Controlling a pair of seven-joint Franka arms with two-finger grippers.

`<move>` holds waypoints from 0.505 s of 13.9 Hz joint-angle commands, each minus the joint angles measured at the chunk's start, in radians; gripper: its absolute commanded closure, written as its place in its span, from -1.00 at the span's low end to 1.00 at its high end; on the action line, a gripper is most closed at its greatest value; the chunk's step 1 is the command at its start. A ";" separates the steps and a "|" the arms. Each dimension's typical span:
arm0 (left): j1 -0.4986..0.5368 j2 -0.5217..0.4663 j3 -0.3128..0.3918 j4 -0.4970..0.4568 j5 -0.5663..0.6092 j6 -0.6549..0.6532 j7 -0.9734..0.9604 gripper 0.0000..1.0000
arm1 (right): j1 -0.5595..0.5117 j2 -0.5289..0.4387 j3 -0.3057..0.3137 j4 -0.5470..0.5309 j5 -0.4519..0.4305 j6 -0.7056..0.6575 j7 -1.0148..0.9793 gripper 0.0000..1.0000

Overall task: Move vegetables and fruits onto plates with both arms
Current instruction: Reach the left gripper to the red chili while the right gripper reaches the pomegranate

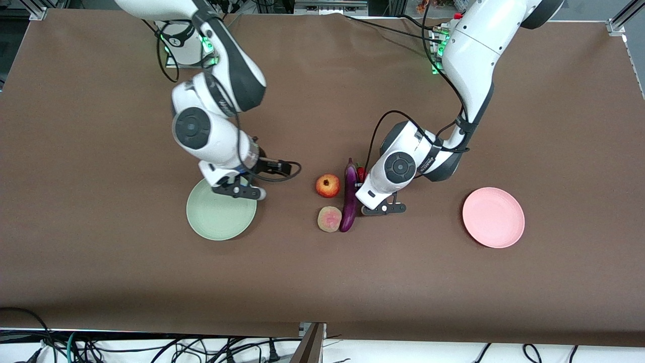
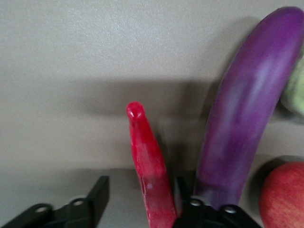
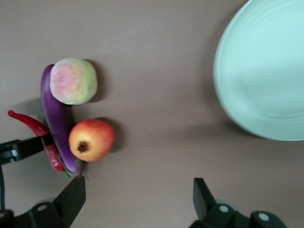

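The purple eggplant (image 1: 348,199) lies mid-table, with the red chili (image 1: 361,173) beside it toward the left arm's end. The round red-yellow fruit (image 1: 327,185) and the tan, pink-blushed fruit (image 1: 329,219) lie on the eggplant's right-arm side. My left gripper (image 2: 140,199) is low over the chili (image 2: 147,161). It is open, with one finger on each side and the chili against the finger nearest the eggplant (image 2: 242,123). My right gripper (image 3: 137,197) is open and empty over the table beside the pale green plate (image 1: 216,222). The pink plate (image 1: 494,218) is empty.
The brown table (image 1: 101,277) has bare room toward the front camera and around both plates. The green plate (image 3: 266,71) is empty. The left gripper's finger (image 3: 23,148) shows beside the chili (image 3: 33,124) in the right wrist view.
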 commanded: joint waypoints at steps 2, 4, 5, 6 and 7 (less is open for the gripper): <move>-0.016 0.006 0.010 -0.018 -0.006 0.040 -0.007 0.26 | 0.095 0.098 -0.008 0.026 0.025 0.135 0.114 -1.00; -0.016 0.006 0.012 -0.021 -0.006 0.043 -0.006 0.55 | 0.120 0.121 -0.008 0.029 0.025 0.175 0.148 -1.00; -0.018 0.006 0.012 -0.021 -0.006 0.043 -0.006 0.63 | 0.131 0.127 -0.008 0.029 0.025 0.185 0.162 -1.00; -0.015 0.006 0.010 -0.021 -0.006 0.040 -0.004 0.79 | 0.137 0.132 -0.008 0.031 0.025 0.186 0.167 -1.00; -0.007 -0.004 0.012 -0.020 -0.006 0.029 0.005 0.91 | 0.141 0.141 -0.008 0.040 0.027 0.185 0.176 -1.00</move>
